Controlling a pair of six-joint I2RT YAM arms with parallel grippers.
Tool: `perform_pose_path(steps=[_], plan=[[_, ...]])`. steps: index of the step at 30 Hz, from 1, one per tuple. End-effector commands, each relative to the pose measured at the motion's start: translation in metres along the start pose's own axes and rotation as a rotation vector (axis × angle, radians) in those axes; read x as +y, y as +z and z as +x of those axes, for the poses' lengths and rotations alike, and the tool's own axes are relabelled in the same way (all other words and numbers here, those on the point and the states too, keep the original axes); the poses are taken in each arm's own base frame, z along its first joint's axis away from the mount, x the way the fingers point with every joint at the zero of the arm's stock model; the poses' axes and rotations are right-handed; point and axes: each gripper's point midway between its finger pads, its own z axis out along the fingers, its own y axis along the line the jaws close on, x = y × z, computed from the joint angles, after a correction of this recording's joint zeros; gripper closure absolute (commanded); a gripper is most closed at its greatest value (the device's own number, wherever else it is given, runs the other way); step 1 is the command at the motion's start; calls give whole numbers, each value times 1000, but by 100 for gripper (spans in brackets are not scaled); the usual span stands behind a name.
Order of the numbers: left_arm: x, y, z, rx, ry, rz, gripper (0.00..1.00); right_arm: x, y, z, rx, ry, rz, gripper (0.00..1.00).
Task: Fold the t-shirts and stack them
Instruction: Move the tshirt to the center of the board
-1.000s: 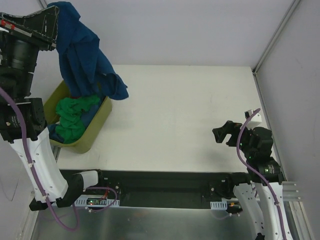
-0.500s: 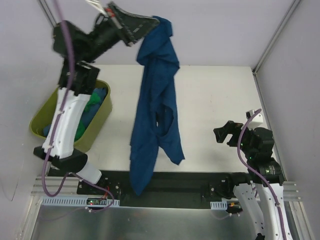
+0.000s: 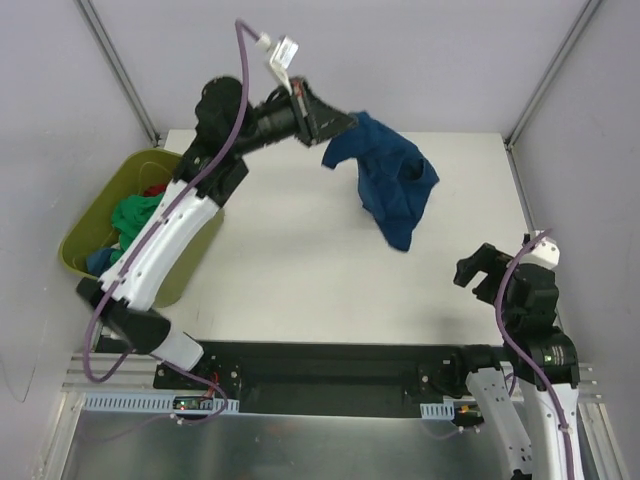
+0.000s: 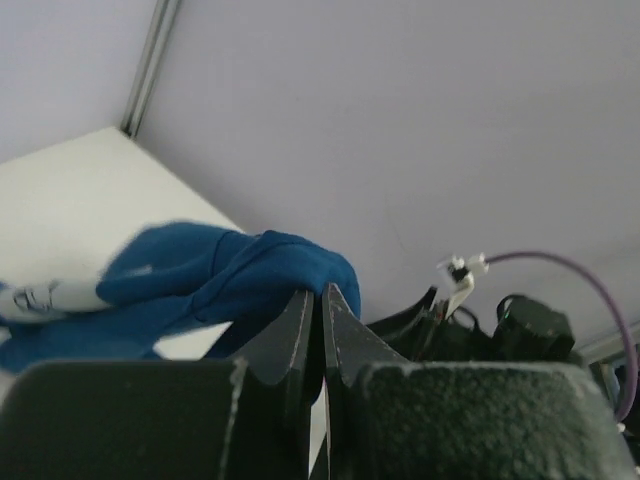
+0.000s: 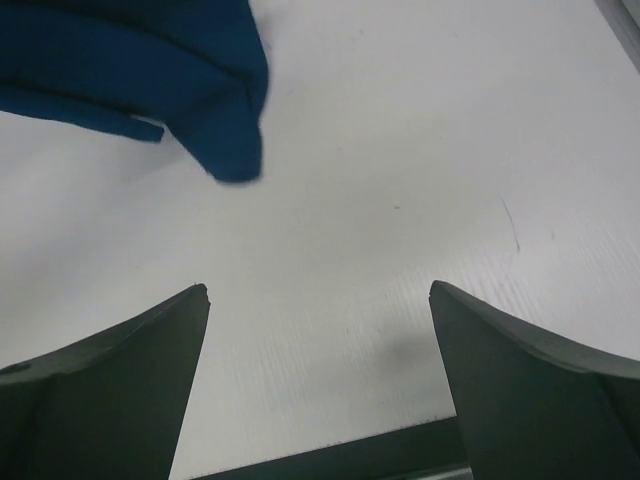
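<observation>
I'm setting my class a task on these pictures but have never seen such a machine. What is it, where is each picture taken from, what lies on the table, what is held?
It is a two-armed robot, each arm ending in a two-finger gripper. The wide picture is from a fixed camera above and behind the arms. The other two come from cameras on the wrists, looking past each arm's own fingers. On the white table stands an olive-green tub with a green shirt and other cloth inside. The left gripper is shut on a blue t-shirt, which hangs over the table. The right gripper is open and holds nothing.
</observation>
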Motion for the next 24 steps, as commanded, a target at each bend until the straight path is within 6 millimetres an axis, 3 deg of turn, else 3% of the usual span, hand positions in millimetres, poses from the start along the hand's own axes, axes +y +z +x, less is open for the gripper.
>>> perform_pose_path(steps=[1, 2, 4, 5, 7, 8, 9, 11, 12, 14, 15, 17, 18, 19, 20, 21, 22, 23, 24], plan=[[-2, -69, 51, 3, 78, -69, 100, -31, -2, 6, 53, 90, 221, 3], [51, -80, 106, 70, 1, -217, 100, -32, 0, 7, 67, 101, 235, 3], [73, -106, 147, 106, -63, -309, 100, -30, 10, 12, 107, 141, 262, 3], [103, -123, 199, 196, -138, -397, 100, -26, 15, 12, 121, 143, 253, 3], [118, -145, 248, 301, -244, -462, 100, -6, 31, 12, 173, 153, 186, 3], [129, -163, 287, 395, -318, -511, 100, 2, 37, 11, 187, 158, 156, 3], [133, -171, 306, 444, -373, -538, 100, 16, 48, 18, 252, 163, 107, 3], [136, -186, 338, 519, -454, -564, 100, 46, 63, 9, 276, 182, -19, 3], [137, -189, 347, 539, -491, -572, 100, 56, 78, 17, 344, 186, -41, 3], [144, -199, 362, 559, -517, -617, 100, 84, 94, 12, 383, 187, -147, 3], [149, -202, 365, 558, -518, -643, 100, 97, 114, 6, 398, 171, -158, 2], [152, -205, 370, 565, -521, -660, 100, 120, 129, 10, 425, 66, -176, 2], [153, -206, 372, 570, -521, -665, 100, 140, 151, 3, 437, 8, -187, 2], [156, -207, 373, 570, -520, -677, 100, 158, 157, 9, 462, -56, -212, 1], [157, -208, 374, 571, -519, -685, 100, 169, 170, 7, 469, -112, -224, 1], [158, -209, 375, 575, -523, -695, 100, 168, 196, 34, 567, -140, -178, 4], [160, -210, 376, 575, -523, -704, 100, 190, 210, 9, 527, -136, -208, 8], [160, -211, 377, 577, -524, -709, 100, 194, 224, 11, 543, -151, -198, 10], [161, -211, 378, 580, -527, -716, 100, 190, 248, 36, 610, -172, -161, 13]])
